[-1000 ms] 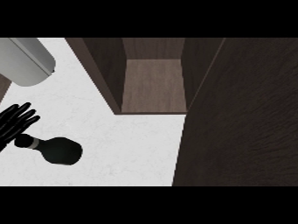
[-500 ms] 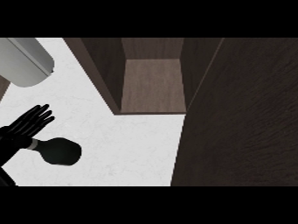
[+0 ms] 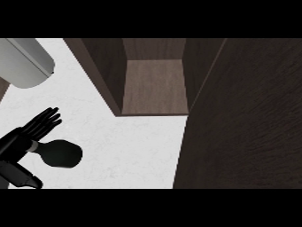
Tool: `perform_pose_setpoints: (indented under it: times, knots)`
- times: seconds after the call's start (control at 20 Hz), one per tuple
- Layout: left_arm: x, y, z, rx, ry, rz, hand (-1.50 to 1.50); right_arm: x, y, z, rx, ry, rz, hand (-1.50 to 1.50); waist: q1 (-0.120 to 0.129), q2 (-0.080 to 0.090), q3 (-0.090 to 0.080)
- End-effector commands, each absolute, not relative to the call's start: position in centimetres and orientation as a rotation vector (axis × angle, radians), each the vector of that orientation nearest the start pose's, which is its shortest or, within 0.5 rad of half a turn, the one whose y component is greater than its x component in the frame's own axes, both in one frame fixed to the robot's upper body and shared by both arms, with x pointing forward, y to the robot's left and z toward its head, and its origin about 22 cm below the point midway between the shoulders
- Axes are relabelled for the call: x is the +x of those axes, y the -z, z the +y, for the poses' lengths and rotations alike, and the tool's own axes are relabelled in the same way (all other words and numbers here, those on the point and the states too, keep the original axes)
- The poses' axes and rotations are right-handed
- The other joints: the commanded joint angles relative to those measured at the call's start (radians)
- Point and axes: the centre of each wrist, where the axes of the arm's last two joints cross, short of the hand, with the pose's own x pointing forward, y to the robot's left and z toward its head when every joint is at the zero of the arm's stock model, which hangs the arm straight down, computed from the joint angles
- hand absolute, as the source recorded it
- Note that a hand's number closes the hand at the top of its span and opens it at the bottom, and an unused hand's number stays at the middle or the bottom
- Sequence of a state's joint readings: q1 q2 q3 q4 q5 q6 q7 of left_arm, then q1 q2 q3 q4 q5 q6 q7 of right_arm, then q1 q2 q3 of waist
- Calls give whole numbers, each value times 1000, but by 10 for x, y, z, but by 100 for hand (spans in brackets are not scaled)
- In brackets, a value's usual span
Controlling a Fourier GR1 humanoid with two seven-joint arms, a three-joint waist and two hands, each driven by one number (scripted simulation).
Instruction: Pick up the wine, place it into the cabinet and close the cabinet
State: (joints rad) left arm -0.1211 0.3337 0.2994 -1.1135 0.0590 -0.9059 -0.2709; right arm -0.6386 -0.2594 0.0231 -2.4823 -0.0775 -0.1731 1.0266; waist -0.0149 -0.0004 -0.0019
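The left hand (image 3: 24,141) lay with straight fingers against the neck of the dark wine bottle (image 3: 60,153) on the white counter (image 3: 133,142). The cabinet (image 3: 154,84) stood open beyond.

Black hand (image 3: 21,138) is touching black bottle (image 3: 60,153); counter (image 3: 133,142) is showing speckled white, cabinet (image 3: 154,84) beyond showing dark brown woodgrain.

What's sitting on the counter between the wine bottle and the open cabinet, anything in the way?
Nothing visible. The wine bottle stands beside the left hand, and only bare white counter stretches from it to the open cabinet. The grey cylinder sits off to the upper left, outside that path.
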Motion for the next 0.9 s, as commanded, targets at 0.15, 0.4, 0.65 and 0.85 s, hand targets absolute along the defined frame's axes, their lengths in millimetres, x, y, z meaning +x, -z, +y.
perform_pose_setpoints:
  times: [0.15,0.4,0.65,0.85]
  knots:
    - [262,58,376,-550,369,-1445,-150,131,-297,-194,197,-303,-2006,-150,-3,-1,0]
    - [253,67,384,-605,377,-1461,-150,145,-292,-188,212,-303,-2005,-150,2,1,-1]
    - [258,76,381,-629,392,-1443,-150,141,-288,-197,211,-290,-2003,-150,-11,5,-1]
    - [271,75,369,-598,390,-1468,-150,127,-290,-193,224,-279,-2009,-150,-9,-1,-1]
